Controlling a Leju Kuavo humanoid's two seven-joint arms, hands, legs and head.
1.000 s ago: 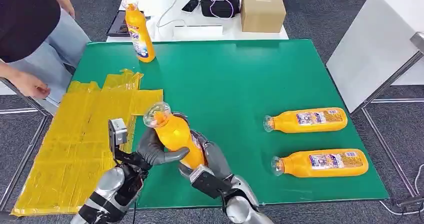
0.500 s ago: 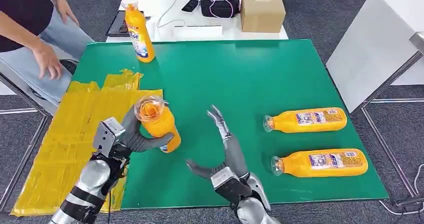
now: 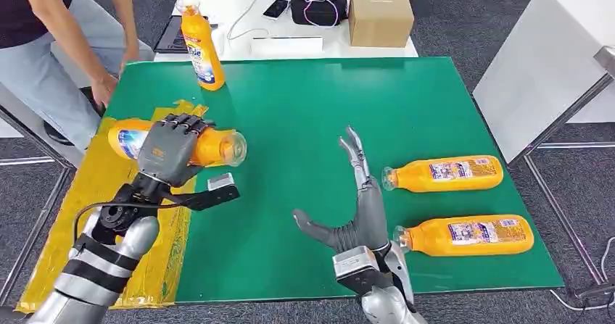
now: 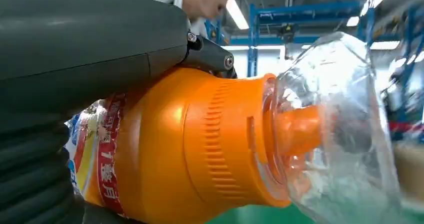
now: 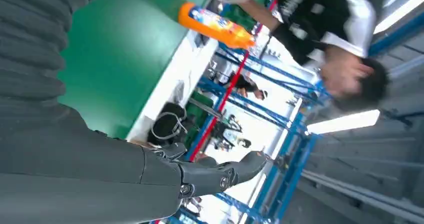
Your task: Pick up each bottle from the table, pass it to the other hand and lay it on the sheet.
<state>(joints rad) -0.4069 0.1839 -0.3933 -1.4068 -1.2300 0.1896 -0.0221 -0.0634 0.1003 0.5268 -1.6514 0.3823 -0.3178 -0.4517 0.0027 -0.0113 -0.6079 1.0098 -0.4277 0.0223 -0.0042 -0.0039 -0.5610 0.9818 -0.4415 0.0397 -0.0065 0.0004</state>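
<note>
Green matting covers our table point(image 3: 326, 106), with the yellow sheet point(image 3: 94, 215) spread over its left edge, and we take that sheet as our landmark.

Beyond the sheet's far corner a person point(image 3: 65, 41) leans in, one hand reaching down near the table edge. Past that same corner an upright bottle point(image 3: 201, 45) stands on the green.

Over the sheet's far end our left hand point(image 3: 170, 146) grips the held bottle point(image 3: 181, 144) from above, fingers wrapped over its body. A second ago both our hands clasped this bottle upright off the sheet's right edge; half a second ago the right hand let go; now the bottle is turned on its side, clear cap pointing away from the sheet toward the table's middle. The left wrist view confirms the grip, with the orange neck and clear cap close ahead. The handover is done, we judge; only lowering and releasing remain for this bottle.

Well right of the sheet our right hand point(image 3: 359, 201) hovers over the green, fingers spread, holding nothing.

Farthest from the sheet, the far lying bottle point(image 3: 444, 173) and the near lying bottle point(image 3: 464, 237) rest on their sides, caps toward the sheet, waiting their turn.
</note>
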